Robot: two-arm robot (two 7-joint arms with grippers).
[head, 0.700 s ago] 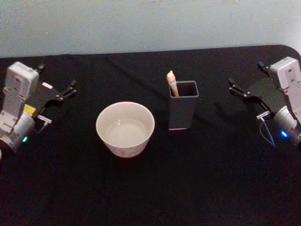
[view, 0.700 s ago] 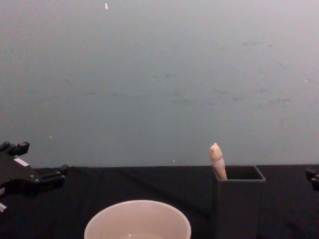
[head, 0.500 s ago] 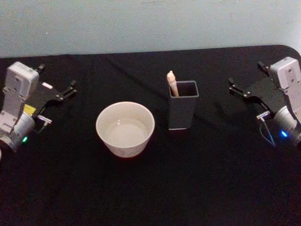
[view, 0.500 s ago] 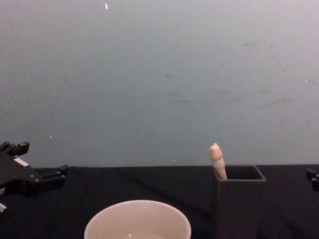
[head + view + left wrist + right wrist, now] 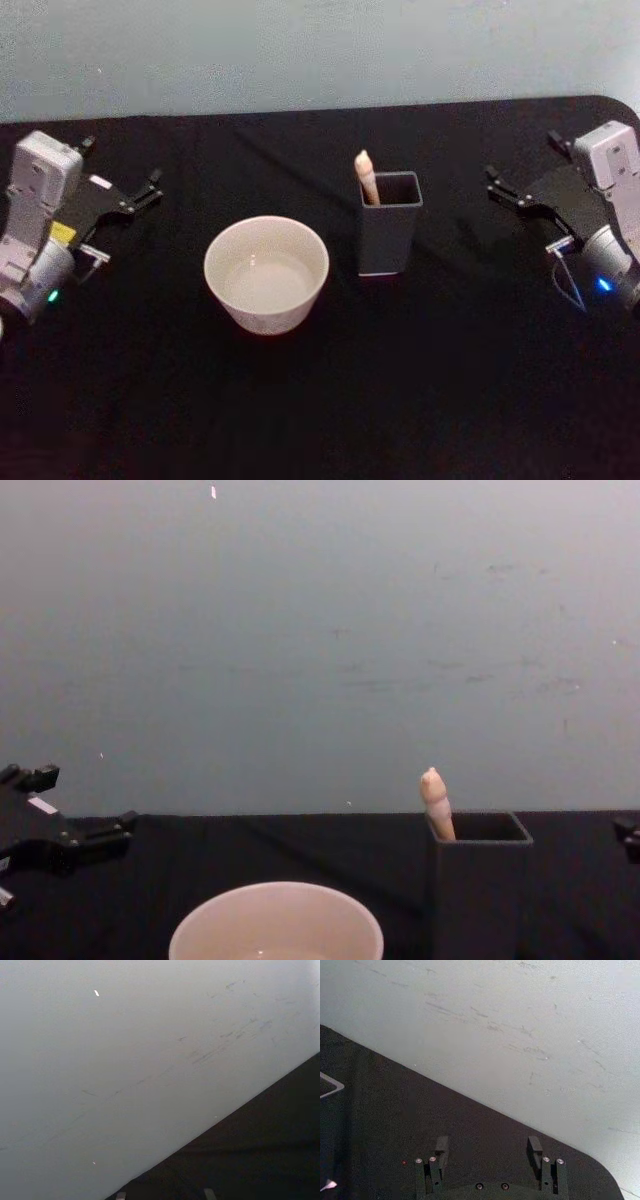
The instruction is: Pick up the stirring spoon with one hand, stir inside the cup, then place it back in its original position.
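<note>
The stirring spoon stands in a dark grey square holder, with only its beige knobbed handle showing above the rim; its shaft and bowl are hidden inside. The wide off-white cup sits just left of the holder and holds a little clear liquid; its rim also shows in the chest view. At the table's left side my left gripper is open, well away from the cup. At the right side my right gripper is open, apart from the holder, with nothing between its fingers.
A black cloth covers the table, and a pale wall rises right behind its far edge. The holder stands taller than the cup. Bare cloth lies in front of both and between each gripper and the middle.
</note>
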